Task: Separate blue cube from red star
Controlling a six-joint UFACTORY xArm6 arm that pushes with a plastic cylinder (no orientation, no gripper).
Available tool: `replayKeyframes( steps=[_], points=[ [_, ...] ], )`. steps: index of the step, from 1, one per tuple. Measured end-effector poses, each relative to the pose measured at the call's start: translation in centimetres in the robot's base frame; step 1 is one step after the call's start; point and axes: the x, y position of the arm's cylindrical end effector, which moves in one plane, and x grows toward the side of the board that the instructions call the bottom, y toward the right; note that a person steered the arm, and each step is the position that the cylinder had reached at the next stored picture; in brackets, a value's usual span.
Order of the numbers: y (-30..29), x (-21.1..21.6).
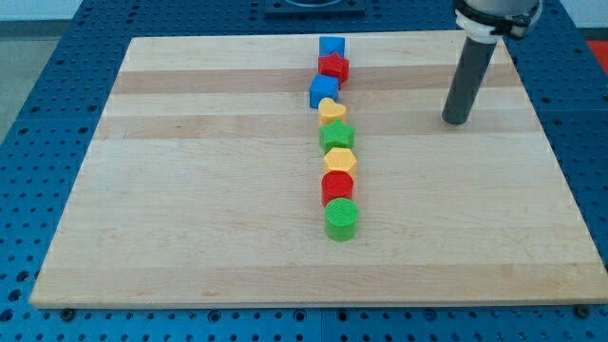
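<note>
Camera view: blue cube (pixel 324 91) touches red star (pixel 333 66); my tip (pixel 455 120), fingerless, stands well right.

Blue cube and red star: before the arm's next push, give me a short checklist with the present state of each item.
1. My tip in view: ok, it rests on the wooden board, toward the view's right of the block column.
2. Tip clear of all blocks: ok, it touches none.
3. Red star located: ok, second from the view's top.
4. Which blue block is the cube: cannot tell; one blue block sits above the star, another blue block below it.
5. Blue blocks apart from the star: not ok, both appear to touch it.
6. Open path from tip to column: ok, bare board lies between.
</note>
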Motion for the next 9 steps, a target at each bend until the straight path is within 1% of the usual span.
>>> replayKeyframes(
  steps=[9],
  points=[
    [0.05, 0.66]
  ],
)
